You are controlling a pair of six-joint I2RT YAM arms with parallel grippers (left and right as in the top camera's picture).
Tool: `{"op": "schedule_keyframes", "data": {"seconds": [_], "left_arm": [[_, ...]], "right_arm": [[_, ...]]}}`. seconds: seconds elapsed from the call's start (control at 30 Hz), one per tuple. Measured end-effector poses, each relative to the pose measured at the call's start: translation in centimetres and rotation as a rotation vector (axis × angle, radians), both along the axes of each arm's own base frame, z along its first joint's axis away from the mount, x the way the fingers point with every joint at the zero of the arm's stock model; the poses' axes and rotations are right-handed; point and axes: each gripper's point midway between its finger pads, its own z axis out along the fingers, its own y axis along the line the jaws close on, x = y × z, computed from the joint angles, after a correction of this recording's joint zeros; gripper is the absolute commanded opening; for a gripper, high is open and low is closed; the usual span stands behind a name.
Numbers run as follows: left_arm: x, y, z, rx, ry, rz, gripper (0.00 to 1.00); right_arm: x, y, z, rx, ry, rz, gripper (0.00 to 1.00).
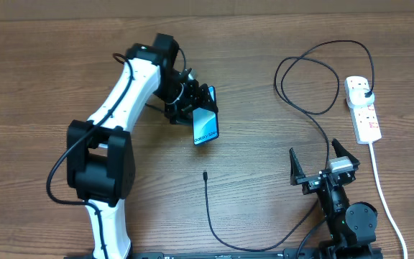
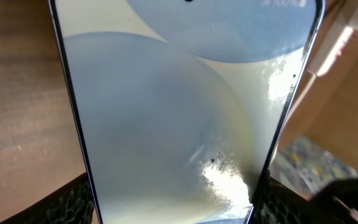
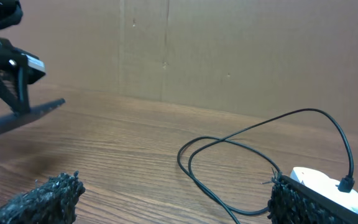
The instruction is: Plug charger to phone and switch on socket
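My left gripper [image 1: 195, 109] is shut on the phone [image 1: 205, 124] and holds it tilted above the table; its light blue screen faces up. In the left wrist view the phone [image 2: 179, 112] fills the frame, with a black finger [image 2: 73, 202] against each long edge. The charger's small plug tip [image 1: 205, 173] lies free on the wood below the phone. Its black cable [image 1: 307, 79] loops back to a white plug [image 1: 366, 93] seated in the white socket strip [image 1: 362, 115]. My right gripper [image 1: 320, 162] stands open and empty near the front, left of the socket [image 3: 325, 186].
The strip's thick white cord [image 1: 383, 187] runs down the right side past my right arm. The black cable [image 3: 229, 146] loops on the table just beyond my right gripper [image 3: 176, 199]. A cardboard wall [image 3: 229, 50] closes the far side.
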Motion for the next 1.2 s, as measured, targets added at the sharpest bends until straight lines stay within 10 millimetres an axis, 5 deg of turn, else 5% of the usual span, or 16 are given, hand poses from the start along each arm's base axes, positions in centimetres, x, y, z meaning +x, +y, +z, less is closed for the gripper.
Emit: {"op": "schedule_keyframes", "data": {"seconds": [0.23,0.63,0.73,0.87,0.97,1.1,1.2], "left_arm": [[-1.8,-0.8,0.5,-0.036,0.008,-0.095,0.78],[-2.4,-2.3,0.7,-0.063,-0.027,-0.157,0.77],[-2.4,-2.3,0.7,-0.063,-0.028,-0.157,0.78],[-2.3,-2.3,0.7,-0.065,-0.034,-0.158,0.78],[-2.2,-2.4,0.7,-0.069,-0.037,-0.158,0.78],[-2.2,-2.4,0.8,-0.072,-0.037,-0.158,0.78],[-2.3,-2.7,0.8,-0.075,-0.038,-0.165,0.78]], "right_arm": [[-0.1,0.3,0.0,0.011,0.003,0.019,1.0],[-0.6,1.9,0.3,0.311,0.092,0.104,1.0],[-1.5,2.1,3.2,0.362,0.113,0.125,1.0],[-3.3,2.0,10.9,0.389,0.111,0.131,1.0],[-3.8,2.0,14.5,0.39,0.179,0.122,1.0],[-3.5,2.4,17.8,0.381,0.391,0.098,1.0],[-3.0,2.6,18.3,0.372,0.569,0.069,1.0]]}}
